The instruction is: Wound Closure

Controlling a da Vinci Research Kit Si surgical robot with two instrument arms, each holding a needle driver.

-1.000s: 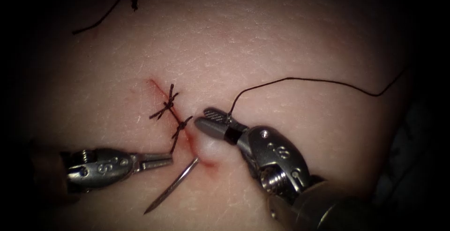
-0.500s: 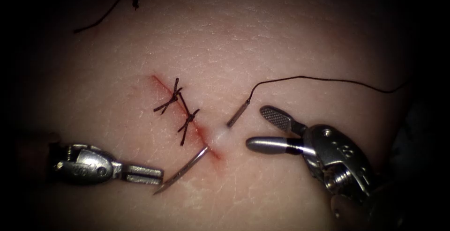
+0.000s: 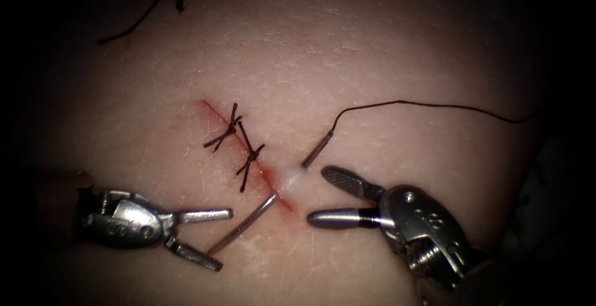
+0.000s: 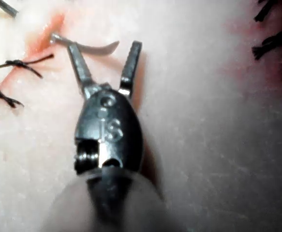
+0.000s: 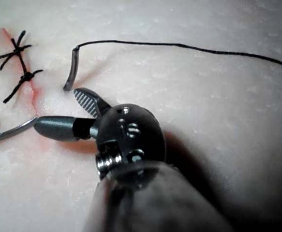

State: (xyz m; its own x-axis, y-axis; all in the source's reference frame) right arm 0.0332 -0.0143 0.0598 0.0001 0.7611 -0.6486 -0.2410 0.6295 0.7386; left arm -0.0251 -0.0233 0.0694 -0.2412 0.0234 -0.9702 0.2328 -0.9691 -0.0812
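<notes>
Since half a second ago the left tool [image 3: 214, 239] has spread its jaws wide around the needle's point end, and the right tool [image 3: 315, 195] has come nearer the cut [image 3: 273, 185]; its jaws gape wide and hold nothing.

The needle [image 3: 243, 225] is in the tissue [image 3: 372, 51]. Its point end sticks out on the left of the cut, lying between the left tool's two fingers, and whether either finger touches it is hard to tell. Its tail end stands out of the skin on the right of the cut, just above the right tool's upper finger, with the thread [image 3: 434, 106] running from it away over that tool. Nothing stands between either tool and the needle.

Two knotted stitches [image 3: 239, 144] cross the cut, above the left tool's tips. Two cut ends of thread [image 3: 133, 17], one long and one short, lie well apart from both tools. Red fluid [image 3: 282, 202] stains the cut beside the needle.
</notes>
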